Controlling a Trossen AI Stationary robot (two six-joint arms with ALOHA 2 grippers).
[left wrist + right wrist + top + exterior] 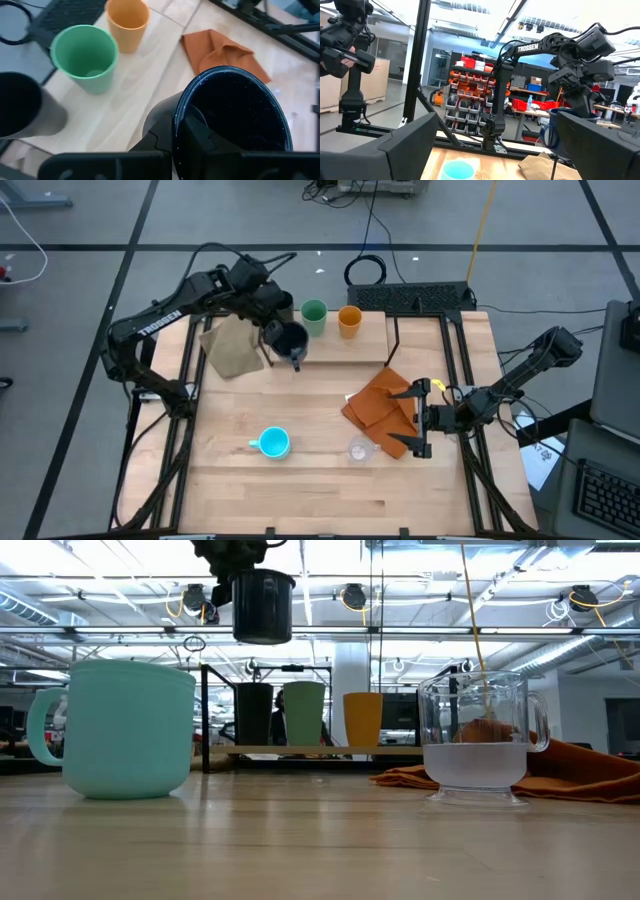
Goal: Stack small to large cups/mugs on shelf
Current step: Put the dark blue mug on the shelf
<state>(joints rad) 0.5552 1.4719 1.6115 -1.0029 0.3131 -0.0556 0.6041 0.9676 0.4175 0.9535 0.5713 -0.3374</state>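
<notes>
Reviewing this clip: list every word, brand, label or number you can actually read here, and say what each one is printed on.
"TROSSEN": white letters on the left arm, high view.
"TROSSEN": white letters on that same arm's upper link, seen farther off in the right wrist view.
Bins and boxes on the storage rack behind the table: any labels too small to read.
No print readable on the cups, cloths or shelf.

The left arm reaches from the table's left edge toward the far side, elbow bent, its left gripper (281, 325) clamped tight and held high above the surface. The right arm stretches in high from the right edge, wrist level, right gripper (415, 418) spread wide with nothing between its fingers.
</notes>
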